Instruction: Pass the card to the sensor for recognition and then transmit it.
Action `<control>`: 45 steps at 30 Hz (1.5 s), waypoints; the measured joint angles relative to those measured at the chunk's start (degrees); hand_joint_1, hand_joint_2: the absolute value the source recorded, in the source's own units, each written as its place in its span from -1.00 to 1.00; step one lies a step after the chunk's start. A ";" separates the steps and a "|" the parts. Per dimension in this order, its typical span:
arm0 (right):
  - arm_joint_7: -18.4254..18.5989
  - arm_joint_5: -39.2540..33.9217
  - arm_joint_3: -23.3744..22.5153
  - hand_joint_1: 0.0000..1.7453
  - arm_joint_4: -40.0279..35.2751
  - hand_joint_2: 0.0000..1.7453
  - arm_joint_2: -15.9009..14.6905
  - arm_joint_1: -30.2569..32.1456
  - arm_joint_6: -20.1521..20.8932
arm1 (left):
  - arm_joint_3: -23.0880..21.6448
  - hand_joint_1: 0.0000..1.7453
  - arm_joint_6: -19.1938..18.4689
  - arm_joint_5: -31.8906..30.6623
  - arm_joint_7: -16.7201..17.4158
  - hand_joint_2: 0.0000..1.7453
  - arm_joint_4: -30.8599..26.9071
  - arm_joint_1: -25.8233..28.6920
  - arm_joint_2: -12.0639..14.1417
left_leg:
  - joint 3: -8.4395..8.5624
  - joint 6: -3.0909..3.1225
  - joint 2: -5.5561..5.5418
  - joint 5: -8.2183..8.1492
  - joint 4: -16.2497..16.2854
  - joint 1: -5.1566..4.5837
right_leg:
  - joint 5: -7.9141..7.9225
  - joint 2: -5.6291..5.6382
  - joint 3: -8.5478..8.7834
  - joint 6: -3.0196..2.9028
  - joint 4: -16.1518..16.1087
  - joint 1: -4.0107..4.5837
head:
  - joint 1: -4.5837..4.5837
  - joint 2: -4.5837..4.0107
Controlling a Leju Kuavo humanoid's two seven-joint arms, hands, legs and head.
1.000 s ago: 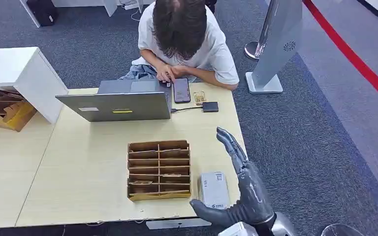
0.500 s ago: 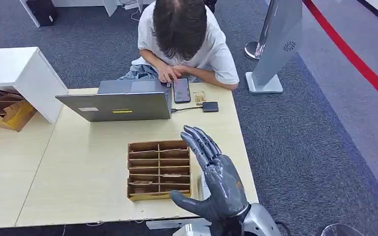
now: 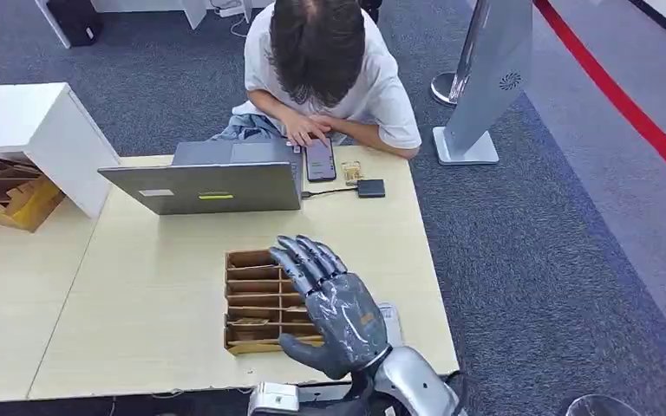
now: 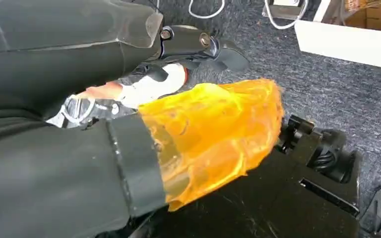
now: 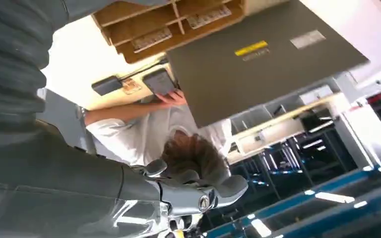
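right hand (image 3: 338, 312): hovering flat over card rack (image 3: 260, 299), fingers apart, holding nothing
left hand: hanging low, fingers hidden, cannot tell state
cards: lying in rack slots, partly under fingertips; at least two showing (image 3: 247, 321); which one is wanted, unclear
sensor (image 3: 389, 322): sitting just little-finger side of palm, mostly hidden beneath the hand
risk: spread fingers knocking rack dividers, or dragging two cards together
count: one rack, one sensor, one laptop (image 3: 212, 178), one person (image 3: 321, 69) sitting beyond fingertips

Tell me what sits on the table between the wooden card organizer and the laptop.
Nothing: in the head view, bare tabletop runs between the card organizer and the laptop. The right hand hovers over the organizer's right side.
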 joint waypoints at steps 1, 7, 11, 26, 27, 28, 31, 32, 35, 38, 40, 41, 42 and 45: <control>0.00 0.38 0.40 -1.00 0.91 1.00 -0.18 -0.25 -1.10 | 0.00 -1.00 -0.04 -0.04 0.00 -1.00 -0.09 -0.04 0.02 | 0.00 0.00 0.00 0.00 0.00 0.00 | 0.00 0.00 0.00 0.00 0.00 0.00 | 0.02 0.00; 1.75 2.36 3.37 -1.00 7.59 1.00 -1.62 -1.79 -5.23 | 0.00 -1.00 -0.02 -0.02 -0.02 -1.00 -0.31 -0.07 0.04 | -0.01 0.00 0.00 0.00 0.00 0.00 | 0.00 0.00 -0.01 0.00 0.00 0.00 | 0.00 0.00; 2.60 2.98 4.33 -1.00 10.15 1.00 -1.88 -2.53 -5.32 | 0.00 -1.00 0.02 0.06 -0.02 -1.00 -0.33 -0.08 0.04 | -0.01 0.00 0.00 0.00 0.00 0.00 | 0.00 0.00 -0.02 0.00 0.00 0.00 | 0.00 0.00; 7.56 8.62 5.44 -1.00 19.17 1.00 -1.88 -3.93 -5.64 | 0.00 -1.00 -0.04 0.11 -0.63 -1.00 -0.33 -0.08 0.04 | -0.01 0.00 0.00 0.00 0.00 0.00 | 0.00 0.00 -0.02 0.00 0.00 0.00 | 0.00 0.00; 7.93 8.94 5.49 -1.00 19.57 1.00 -1.82 -4.06 -5.21 | 0.00 -1.00 -0.04 -0.02 -0.63 -1.00 -0.33 -0.08 0.04 | -0.01 0.00 0.00 0.00 0.00 0.00 | 0.00 0.00 -0.01 0.00 0.00 0.00 | 0.00 0.00; 8.26 9.29 5.47 -1.00 19.85 1.00 -1.53 -4.31 -4.22 | 0.00 -1.00 -0.07 -0.13 -0.63 -1.00 -0.33 -0.08 0.04 | -0.01 0.00 0.01 0.00 0.00 0.00 | 0.00 0.01 -0.02 0.00 0.00 0.00 | 0.00 0.00; 8.83 10.17 5.33 -1.00 20.70 1.00 -0.42 -5.60 -1.73 | 0.00 -1.00 -0.37 -0.90 -0.52 -1.00 -0.37 -0.25 0.00 | 0.00 -0.01 0.01 0.01 0.00 0.01 | 0.01 0.02 -0.02 -0.01 0.01 0.01 | 0.00 0.00; 8.85 10.34 5.31 -1.00 20.90 1.00 -0.13 -5.92 -1.42 | 0.00 -1.00 -0.42 -1.05 -0.48 -1.00 -0.42 -0.28 -0.02 | 0.00 -0.01 0.00 0.01 0.00 0.01 | 0.01 0.01 -0.02 -0.01 0.01 0.01 | 0.00 0.00; 8.87 10.45 5.18 -1.00 21.49 1.00 0.35 -6.26 -1.29 | 0.00 -1.00 -0.59 -1.16 -0.17 -1.00 -0.59 -0.30 0.00 | 0.00 -0.04 0.00 0.03 0.00 0.01 | 0.01 0.01 -0.02 -0.01 0.02 0.01 | 0.00 0.00; 8.72 10.87 4.81 -0.72 21.88 1.00 0.65 -6.30 -1.36 | 0.00 -1.00 -0.72 -1.44 -0.09 -1.00 -0.74 -0.34 0.00 | -0.01 -0.04 0.00 0.03 0.00 0.01 | 0.01 0.01 -0.02 -0.01 0.02 0.00 | 0.02 0.00; 8.55 11.09 4.39 -0.70 22.10 1.00 0.85 -6.29 -1.38 | 0.00 -1.00 -0.85 -1.79 0.00 -1.00 -0.79 -0.37 0.00 | -0.01 -0.04 0.00 0.03 0.00 0.00 | 0.01 0.01 -0.03 -0.01 0.02 0.00 | 0.00 0.00; 8.48 11.28 4.22 -0.74 22.23 1.00 0.96 -6.29 -1.40 | 0.00 -1.00 -0.92 -1.97 0.00 -1.00 -0.81 -0.40 0.00 | -0.01 -0.04 0.00 0.03 0.00 0.00 | 0.01 0.01 -0.03 -0.01 0.02 0.00 | 0.00 0.00; 8.29 11.48 4.02 -0.76 22.38 1.00 1.05 -6.28 -1.47 | 0.00 -1.00 -1.01 -2.16 0.04 -1.00 -0.81 -0.42 0.00 | -0.01 -0.04 0.00 0.03 0.00 0.00 | 0.01 0.01 -0.03 -0.01 0.02 0.00 | 0.00 0.00; 7.98 11.74 3.54 -0.76 22.71 1.00 1.35 -6.27 -1.60 | 0.00 -1.00 -1.18 -2.62 0.20 -1.00 -0.87 -0.51 0.00 | -0.01 -0.04 0.00 0.03 0.00 0.01 | 0.01 0.01 -0.04 -0.01 0.02 0.01 | 0.00 0.00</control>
